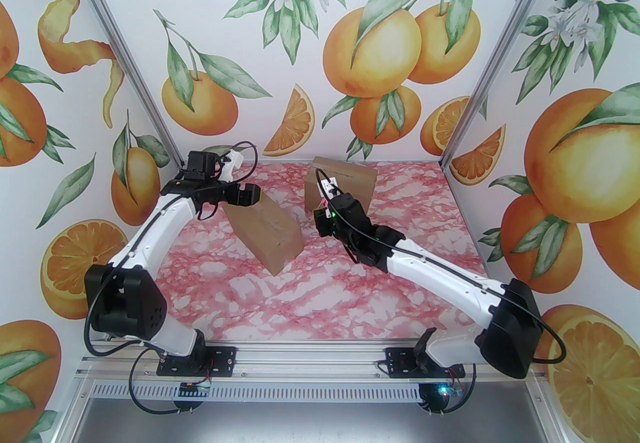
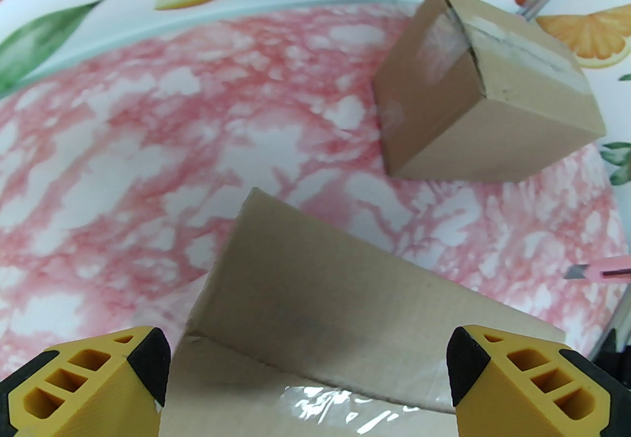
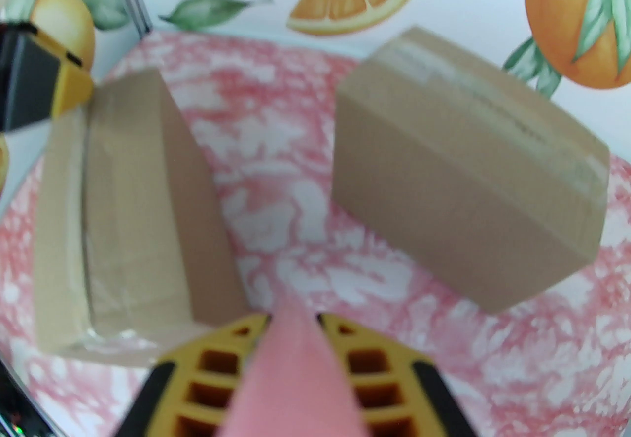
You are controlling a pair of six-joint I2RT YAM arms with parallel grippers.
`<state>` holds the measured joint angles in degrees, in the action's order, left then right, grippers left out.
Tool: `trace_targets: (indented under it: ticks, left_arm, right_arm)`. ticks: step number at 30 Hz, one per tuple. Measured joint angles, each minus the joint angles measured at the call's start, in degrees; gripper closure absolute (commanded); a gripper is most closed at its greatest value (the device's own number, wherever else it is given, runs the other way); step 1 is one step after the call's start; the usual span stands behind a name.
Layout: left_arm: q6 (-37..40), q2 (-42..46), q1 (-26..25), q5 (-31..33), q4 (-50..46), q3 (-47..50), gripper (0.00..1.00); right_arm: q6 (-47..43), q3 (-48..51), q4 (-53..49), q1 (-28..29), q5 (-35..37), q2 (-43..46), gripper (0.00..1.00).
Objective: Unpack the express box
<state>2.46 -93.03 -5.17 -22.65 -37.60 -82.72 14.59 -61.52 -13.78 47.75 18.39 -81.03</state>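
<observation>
The left gripper (image 2: pixel 308 366) stands wide open over the near box (image 1: pixel 267 231); the right gripper (image 3: pixel 294 321) is closed on a pink cutter (image 3: pixel 296 376).

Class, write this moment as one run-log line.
left fingers: open above left box | right fingers: shut on pink cutter | right box: flaps down, standing apart

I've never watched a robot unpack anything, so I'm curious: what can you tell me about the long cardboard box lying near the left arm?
The long box is plain brown cardboard and closed, with glossy clear tape along its top seam. It lies diagonally on the pink marbled table, clearly apart from the second box. The left hand hovers open over its far end, a finger on either side. I cannot tell whether the fingers touch it.
</observation>
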Motion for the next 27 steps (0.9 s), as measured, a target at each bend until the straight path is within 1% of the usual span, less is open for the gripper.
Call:
trace_targets:
  ticks: [2,4,7,12,16,20,23,27]
  left_arm:
    - [0.07,-3.78,0.63,-1.49,2.16,-2.56,0.05]
    - [-0.07,-4.74,1.14,-2.34,2.73,-1.11,0.05]
    - [-0.46,-3.76,1.42,-2.91,3.34,3.48,0.05]
    - [-1.22,2.34,1.66,-2.75,5.42,11.87,0.05]
    - [-2.19,9.09,2.47,0.13,5.84,17.38,0.03]
    - [-2.03,13.84,2.16,1.84,4.33,19.41,0.01]
    - [-0.11,15.93,1.62,2.21,4.11,18.95,0.00]
    - [5.35,19.21,-0.55,3.41,3.85,17.25,0.00]
  right_arm:
    - [0.39,0.79,-0.72,4.39,0.57,-1.79,1.00]
    - [0.57,0.87,-1.07,8.11,0.00,-4.66,1.00]
    - [0.68,0.52,-1.14,9.44,-1.05,-8.17,1.00]
    - [0.76,-3.32,-2.78,8.68,-0.48,-12.46,1.00]
    - [0.57,-6.14,-4.61,6.73,-0.07,-14.40,1.00]
    - [0.52,-6.01,-3.78,4.15,0.17,-14.29,1.00]
    - [1.62,-2.64,-0.68,2.12,0.13,-11.52,1.00]
    - [5.84,5.05,3.93,-1.44,0.11,-3.93,1.00]
